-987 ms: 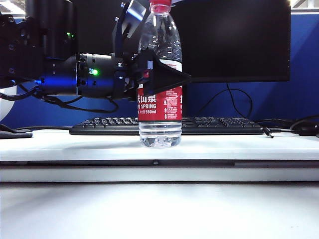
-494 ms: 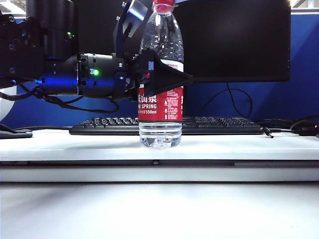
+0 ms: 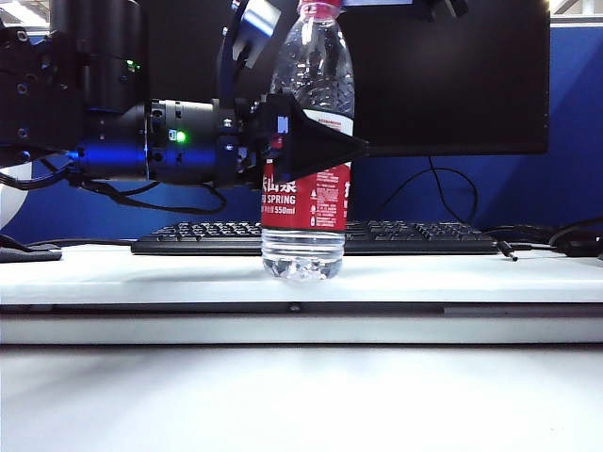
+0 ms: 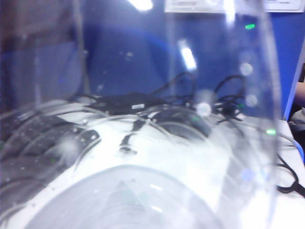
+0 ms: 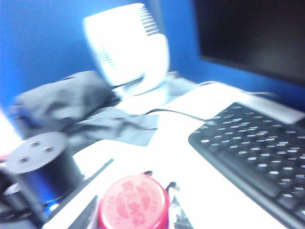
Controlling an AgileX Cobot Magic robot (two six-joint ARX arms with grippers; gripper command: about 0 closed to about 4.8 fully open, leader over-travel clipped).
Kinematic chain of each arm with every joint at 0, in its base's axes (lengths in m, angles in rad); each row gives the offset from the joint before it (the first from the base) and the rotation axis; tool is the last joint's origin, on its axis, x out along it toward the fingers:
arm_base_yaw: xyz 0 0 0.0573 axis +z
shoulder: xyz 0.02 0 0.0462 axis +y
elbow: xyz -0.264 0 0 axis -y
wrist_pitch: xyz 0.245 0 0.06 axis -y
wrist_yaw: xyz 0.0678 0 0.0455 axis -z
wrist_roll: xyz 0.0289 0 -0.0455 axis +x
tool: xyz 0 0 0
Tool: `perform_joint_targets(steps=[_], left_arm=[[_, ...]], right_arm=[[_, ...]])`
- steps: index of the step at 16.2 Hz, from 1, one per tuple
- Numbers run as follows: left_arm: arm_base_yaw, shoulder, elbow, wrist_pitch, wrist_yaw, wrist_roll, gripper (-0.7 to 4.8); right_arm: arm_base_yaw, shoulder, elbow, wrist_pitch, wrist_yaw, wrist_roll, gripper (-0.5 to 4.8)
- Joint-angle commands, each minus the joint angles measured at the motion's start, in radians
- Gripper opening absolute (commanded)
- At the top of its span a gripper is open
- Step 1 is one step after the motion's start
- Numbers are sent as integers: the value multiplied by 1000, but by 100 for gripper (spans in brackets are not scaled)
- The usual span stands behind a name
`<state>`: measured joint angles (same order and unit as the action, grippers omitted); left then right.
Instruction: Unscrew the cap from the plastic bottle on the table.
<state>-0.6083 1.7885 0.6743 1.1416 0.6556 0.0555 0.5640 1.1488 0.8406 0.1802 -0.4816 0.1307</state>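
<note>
**Bottle clamped at mid-body, cap on**

Bottle (image 3: 305,141): clear ribbed plastic, tall, standing upright on table (image 3: 141,273), long axis vertical, neck up. Base on the white top, just in front of keyboard (image 3: 415,237). Red-and-white label band around the middle, glossy, "SPRING" legible. Lower body ridged, water-clear, rounded shoulder tapering to a narrow neck.

Cap (image 3: 318,8): small, round, red, seated on the neck at the upper edge of the exterior view, partly cut off. In the right wrist view, cap (image 5: 134,202) seen from above, flat disc with raised lettering, blurred.

Left gripper (image 3: 306,146): reaching in level from the left, black wedge-shaped fingers clamped on the bottle at label height, one finger across the front face. Matte black arm body behind, green light glowing. Left wrist view filled by the bottle wall (image 4: 200,143), curved, transparent, smeared with reflections; fingers not discernible there.

Right gripper: dark shapes at the top edge of the exterior view above the cap, too cropped to read. Partly closed.

Table: flat, white, smooth, pale front edge. Keyboard black, low, matte keys. Monitor (image 3: 452,75) dark, glossy, behind the bottle. Black cables (image 3: 443,193) trailing against the blue backdrop
</note>
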Motion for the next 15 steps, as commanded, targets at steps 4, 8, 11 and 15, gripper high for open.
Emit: perform_joint_targets(steps=[4,8,11,15], left_arm=[[0,2,-3,-25,3,-10,268],[0,2,-3,-26,3,-10,268],[0,2,-3,-26,3,-10,268],[0,2,-3,-26,3,-11,268]], right_arm=[[-4,22,-1,-79,-159,0,133],[-21,32,-1,-79,-217,0,106],[-48,30,-1,-71,-197,2,107],[-58,27,-1,-34,-185,31,107]])
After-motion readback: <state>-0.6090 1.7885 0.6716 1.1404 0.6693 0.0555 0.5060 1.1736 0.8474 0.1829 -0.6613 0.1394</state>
